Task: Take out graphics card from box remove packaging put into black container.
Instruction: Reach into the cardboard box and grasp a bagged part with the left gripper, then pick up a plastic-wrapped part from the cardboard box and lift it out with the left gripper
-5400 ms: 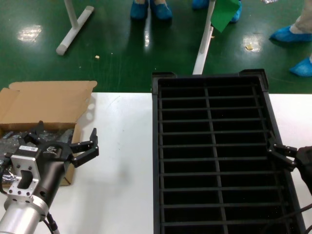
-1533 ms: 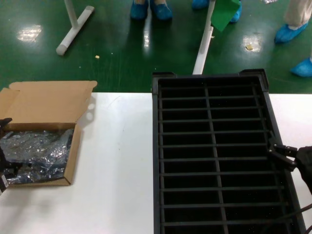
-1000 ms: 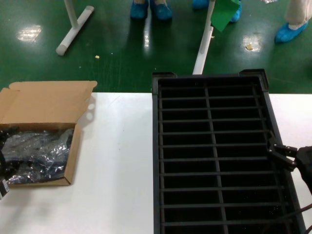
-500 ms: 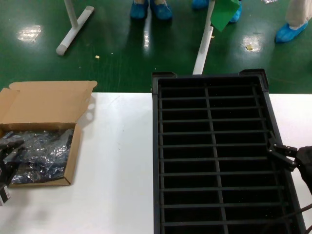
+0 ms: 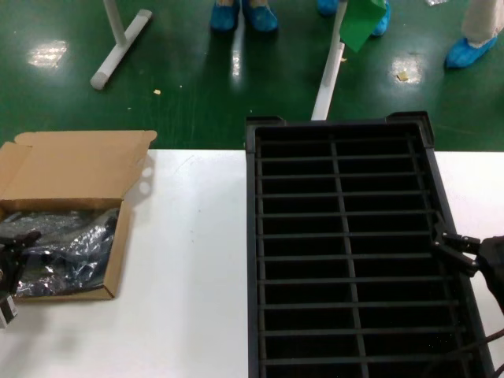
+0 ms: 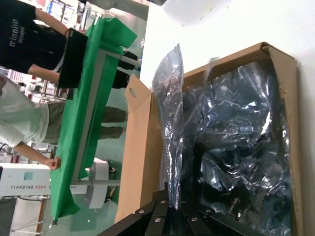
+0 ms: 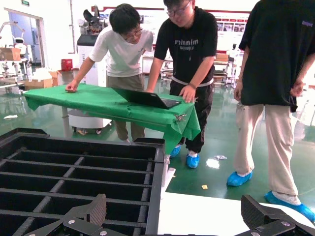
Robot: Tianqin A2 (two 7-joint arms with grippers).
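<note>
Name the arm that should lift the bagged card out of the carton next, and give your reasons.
Left. The left gripper is at the box, its fingers closed on a fold of the packaging. The right gripper hovers open over the black container, far across the table.

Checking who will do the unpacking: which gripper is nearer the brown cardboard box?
Left. The left gripper is at the brown cardboard box's near-left edge, pinching the crinkly plastic bag. The right gripper hangs across the table, at the black slotted crate's right wall.
</note>
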